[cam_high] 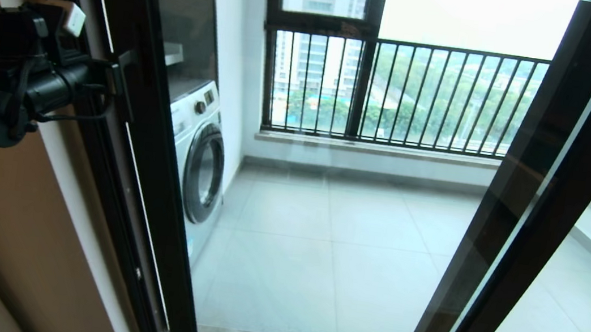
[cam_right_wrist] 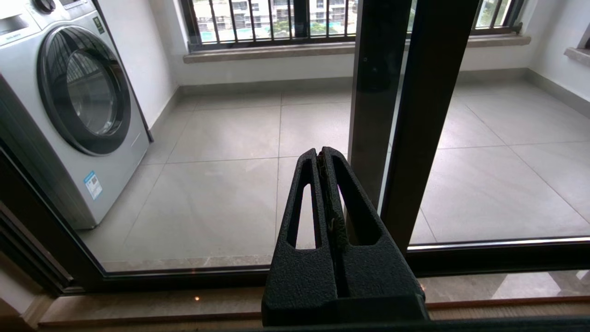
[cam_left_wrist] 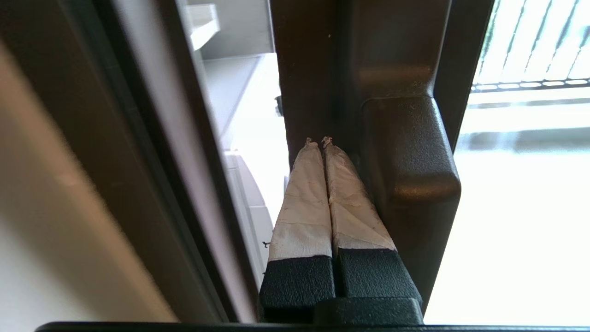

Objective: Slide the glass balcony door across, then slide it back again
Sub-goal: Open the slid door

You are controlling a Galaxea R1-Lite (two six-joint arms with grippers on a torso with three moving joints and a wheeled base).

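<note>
Left gripper [cam_high: 112, 82], head view: my closed fingers rest against the handle [cam_high: 125, 81] on the door [cam_high: 157, 130], which stands at the left; washer [cam_high: 198, 164] beyond. Left wrist view: taped fingers [cam_left_wrist: 306, 203] pressed together, tucked beside the handle [cam_left_wrist: 408, 175], holding nothing. I judge a sideways push comes next. Right wrist view: right gripper [cam_right_wrist: 323, 159] closed, idle. No containers.

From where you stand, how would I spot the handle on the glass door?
Find the white front-loading washing machine on the balcony's left. Just in front stands the left upright of the glass balcony door, a slim black metal frame. The short black bar handle juts from it at the left gripper; the other dark upright has none.
</note>
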